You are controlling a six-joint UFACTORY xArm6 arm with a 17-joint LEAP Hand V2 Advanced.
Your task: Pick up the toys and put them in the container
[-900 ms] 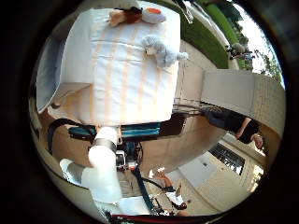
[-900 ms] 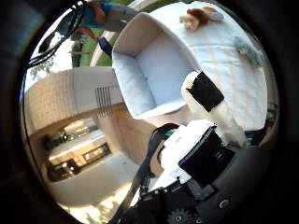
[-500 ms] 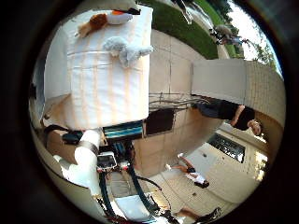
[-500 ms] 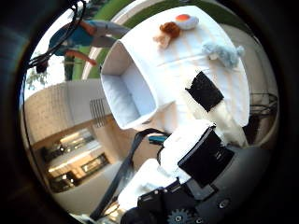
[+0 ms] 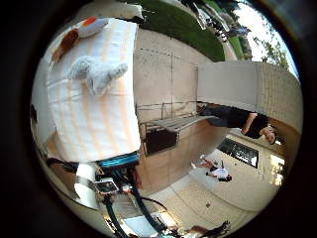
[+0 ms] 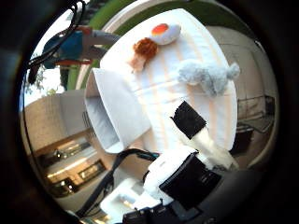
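On the striped cloth [image 6: 163, 93], a grey plush [image 6: 208, 77] is left ungrasped beside the white container [image 6: 114, 114], the hand [image 6: 187, 172] held released above.

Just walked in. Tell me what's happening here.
The robot's hand hangs above a striped cloth and holds nothing. Three toys lie on the cloth: a grey plush, a brown plush and a fried-egg toy. The white container beside them looks empty, so no toy is put away.
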